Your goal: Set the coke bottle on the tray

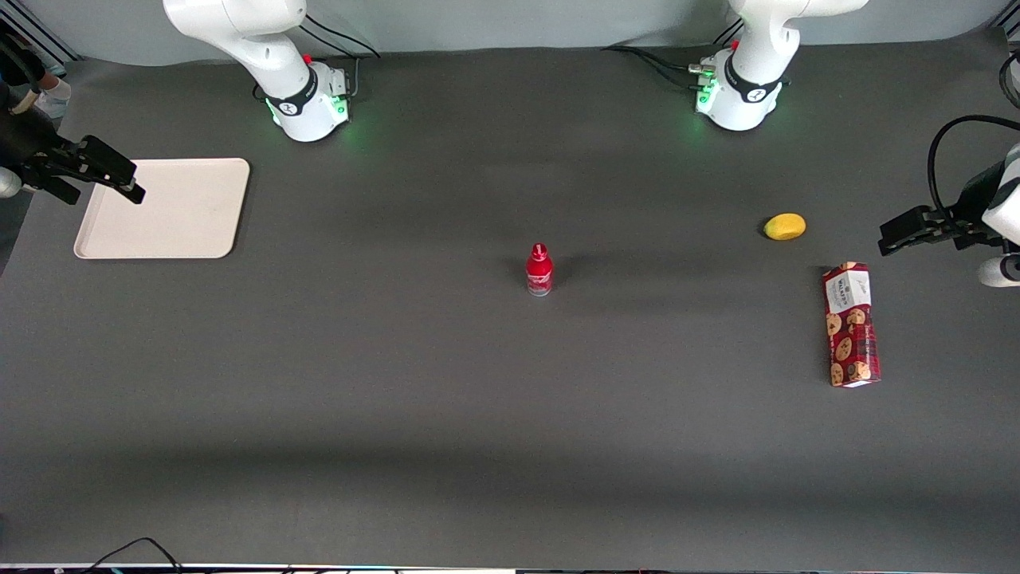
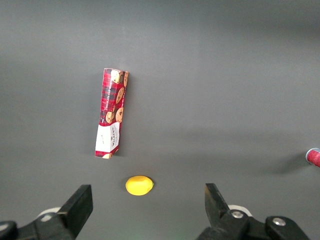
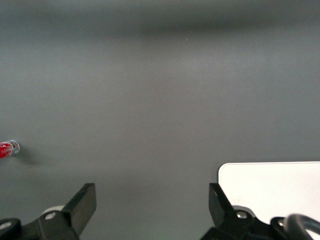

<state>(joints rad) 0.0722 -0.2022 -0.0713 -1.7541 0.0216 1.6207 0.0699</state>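
The small red coke bottle [image 1: 539, 269] stands upright near the middle of the dark table. It also shows at the edge of the right wrist view [image 3: 7, 149] and of the left wrist view [image 2: 314, 156]. The cream-white tray [image 1: 183, 223] lies flat toward the working arm's end of the table, with nothing on it; one corner shows in the right wrist view [image 3: 270, 187]. My gripper [image 1: 127, 185] hovers beside the tray's inner edge, far from the bottle. It is open and empty, its two black fingers [image 3: 84, 202] wide apart.
A yellow lemon [image 1: 785, 226] and a red cookie box [image 1: 851, 325] lying flat are toward the parked arm's end of the table. Both arm bases [image 1: 311, 100] stand at the table's edge farthest from the front camera.
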